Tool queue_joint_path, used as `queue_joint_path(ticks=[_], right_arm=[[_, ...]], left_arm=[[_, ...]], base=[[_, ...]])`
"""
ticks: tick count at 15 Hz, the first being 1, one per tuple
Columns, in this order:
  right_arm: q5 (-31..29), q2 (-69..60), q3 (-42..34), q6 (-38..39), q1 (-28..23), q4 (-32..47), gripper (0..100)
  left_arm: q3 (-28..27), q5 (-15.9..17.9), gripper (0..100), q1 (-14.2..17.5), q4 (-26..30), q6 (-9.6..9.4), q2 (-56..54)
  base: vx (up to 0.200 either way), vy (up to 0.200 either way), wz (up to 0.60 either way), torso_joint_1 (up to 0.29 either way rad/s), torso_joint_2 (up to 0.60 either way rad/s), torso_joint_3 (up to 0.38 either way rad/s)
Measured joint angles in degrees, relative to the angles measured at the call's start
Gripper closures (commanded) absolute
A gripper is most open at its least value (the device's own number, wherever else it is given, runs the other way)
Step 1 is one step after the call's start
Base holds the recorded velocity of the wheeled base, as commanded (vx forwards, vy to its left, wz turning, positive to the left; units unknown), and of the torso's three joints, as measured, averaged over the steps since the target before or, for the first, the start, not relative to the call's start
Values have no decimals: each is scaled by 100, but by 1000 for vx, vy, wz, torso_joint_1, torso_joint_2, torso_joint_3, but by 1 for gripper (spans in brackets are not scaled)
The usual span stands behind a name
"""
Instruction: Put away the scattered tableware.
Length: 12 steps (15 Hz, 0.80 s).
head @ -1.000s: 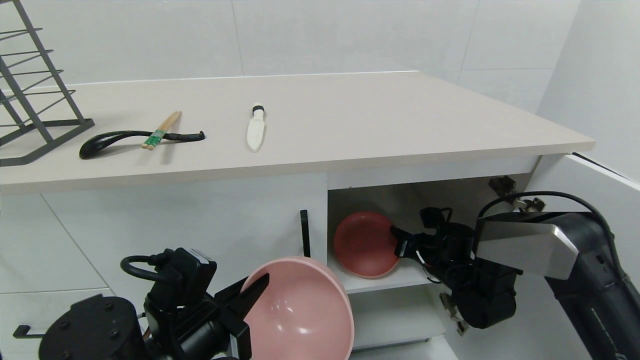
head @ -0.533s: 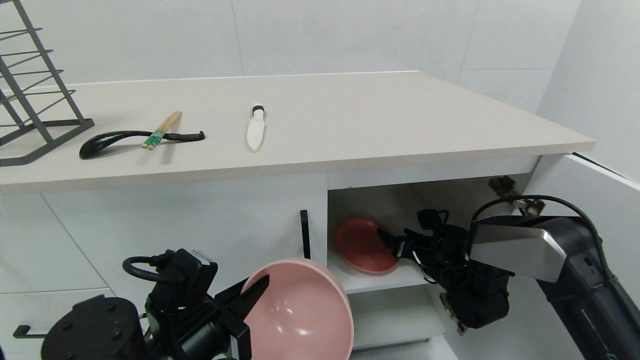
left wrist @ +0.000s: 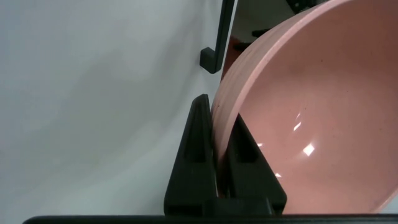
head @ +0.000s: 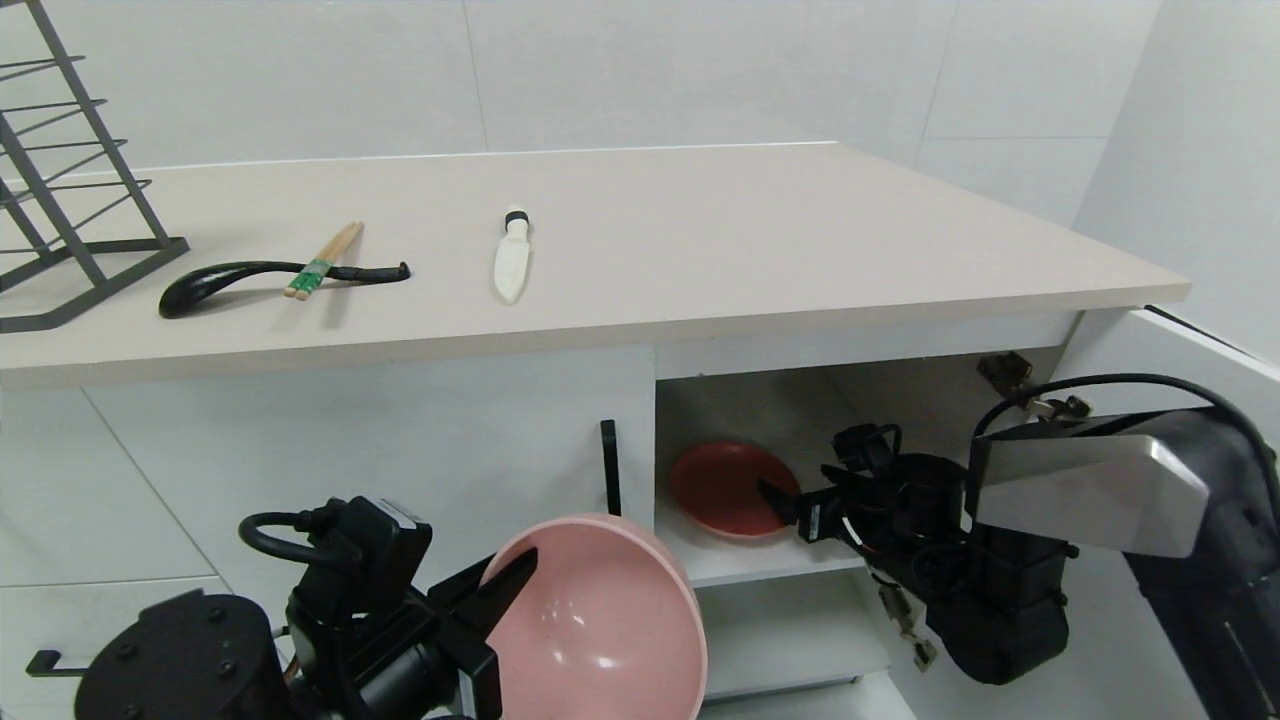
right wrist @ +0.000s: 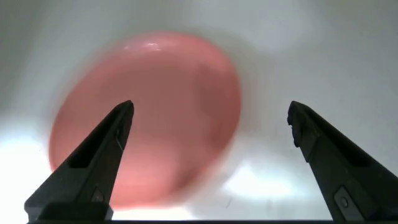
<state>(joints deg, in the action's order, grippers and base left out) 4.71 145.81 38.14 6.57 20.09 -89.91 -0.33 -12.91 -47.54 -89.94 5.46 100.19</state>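
Observation:
A red plate (head: 722,485) lies flat on the upper shelf (head: 765,563) of the open cabinet; the right wrist view has this plate (right wrist: 149,112) below the fingers. My right gripper (head: 785,500) (right wrist: 210,111) is open at the plate's near edge, its fingers apart and holding nothing. Low in front of the shut cabinet door, my left gripper (head: 500,600) (left wrist: 216,155) is shut on the rim of a pink bowl (head: 610,620) (left wrist: 311,124). On the counter lie a black spoon (head: 230,280), chopsticks (head: 322,262) resting across its handle, and a white knife (head: 512,258).
A dark wire rack (head: 60,200) stands at the counter's far left. A black handle (head: 609,465) marks the edge of the shut cabinet door beside the opening. The open door (head: 1190,345) stands at the right. A lower shelf (head: 790,640) sits beneath.
The red plate went from tilted upright to lying flat on the shelf. My right gripper let go of it and drew back slightly to the right. The left arm held still.

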Motion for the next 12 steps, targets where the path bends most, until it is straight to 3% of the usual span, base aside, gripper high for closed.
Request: queue_joint_path(ticks=[4,8,12], right_arm=[[-215,-1196,-1356,-30,430,-4,0],[-438,-2475,-2592,-52,1062,-4,0],[-491,-3432,-3215,-501,1268,-6,0]], left_arm=[[4,0,100,-24,2,-13,-55],[17,2,100,-276,0,-57,-39],[-83,16,100,-501,0,-112,110]], base=[[0,0,0,0,0,0],[0,0,0,0,0,0],[0,0,0,0,0,0]])
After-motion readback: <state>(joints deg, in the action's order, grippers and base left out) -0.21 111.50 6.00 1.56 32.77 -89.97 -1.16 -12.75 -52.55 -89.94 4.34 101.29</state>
